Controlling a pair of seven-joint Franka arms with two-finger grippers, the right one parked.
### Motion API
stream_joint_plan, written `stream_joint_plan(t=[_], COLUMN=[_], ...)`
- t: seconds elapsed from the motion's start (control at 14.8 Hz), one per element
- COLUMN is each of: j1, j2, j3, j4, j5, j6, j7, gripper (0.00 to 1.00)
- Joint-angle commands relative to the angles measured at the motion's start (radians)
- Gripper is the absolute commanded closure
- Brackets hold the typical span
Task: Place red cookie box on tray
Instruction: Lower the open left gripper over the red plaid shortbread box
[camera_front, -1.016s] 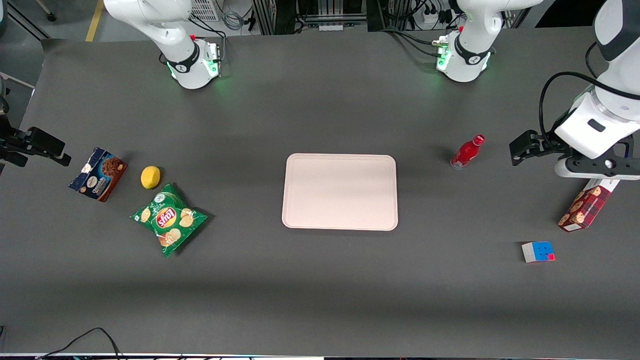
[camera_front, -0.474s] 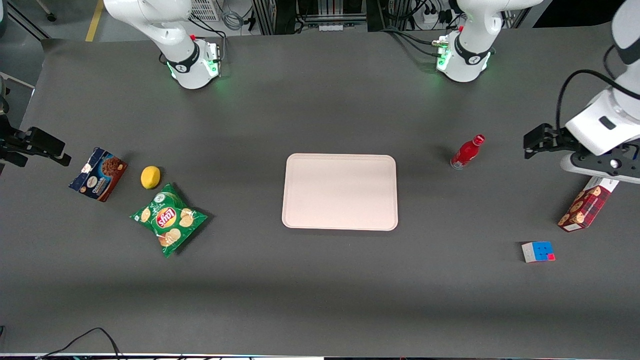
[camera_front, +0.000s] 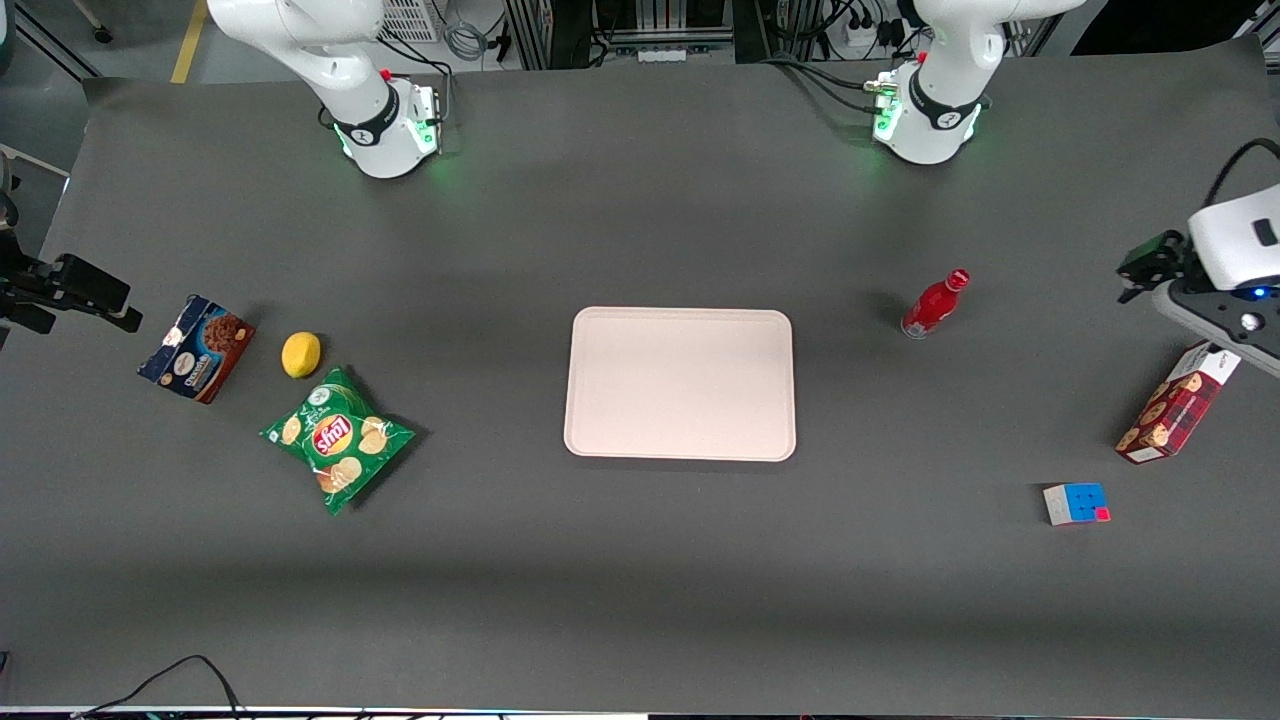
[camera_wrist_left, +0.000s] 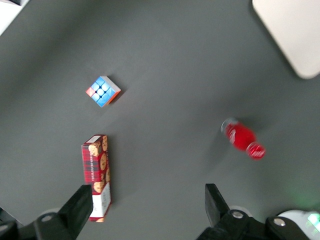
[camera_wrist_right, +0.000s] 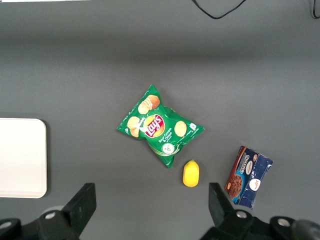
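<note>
Gripper (camera_wrist_left: 145, 200): up in the air at the working arm's end of the table, over the white end of the red cookie box (camera_front: 1177, 402). Fingers (camera_wrist_left: 79, 204) spread wide, nothing held.

Red cookie box (camera_wrist_left: 96, 176): flat on the table, slanted, white end farther from the front camera. Not touched.

Tray (camera_front: 680, 384): mid-table, well apart from the box, nothing on it.

Red bottle (camera_front: 934, 304): between tray and box, standing upright. Cube (camera_front: 1076, 503): near the box, nearer the front camera.

Chip bag (camera_front: 338, 438), lemon (camera_front: 301, 354), blue cookie box (camera_front: 196, 348): toward the parked arm's end.
</note>
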Motion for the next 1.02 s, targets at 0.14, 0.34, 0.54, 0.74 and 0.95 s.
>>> stream_joint_plan(t=[0.14,0.34,0.54,0.74,0.95], j1=[0.045,0.048,0.049,0.095,0.121], j2=[-0.010,-0.013,-0.011,0.016,0.068], j3=[0.084,0.151,0.217,0.227,0.227], j4=[-0.078,-0.160,-0.262,-0.329,-0.329], j5=[0.013,0.013,0.015,0.015,0.015], j6=[0.057,0.170,0.311,0.418,0.459], j7=[0.234,0.289,0.328,0.346,0.364], gripper=[0.00,0.00,0.00,0.00,0.00])
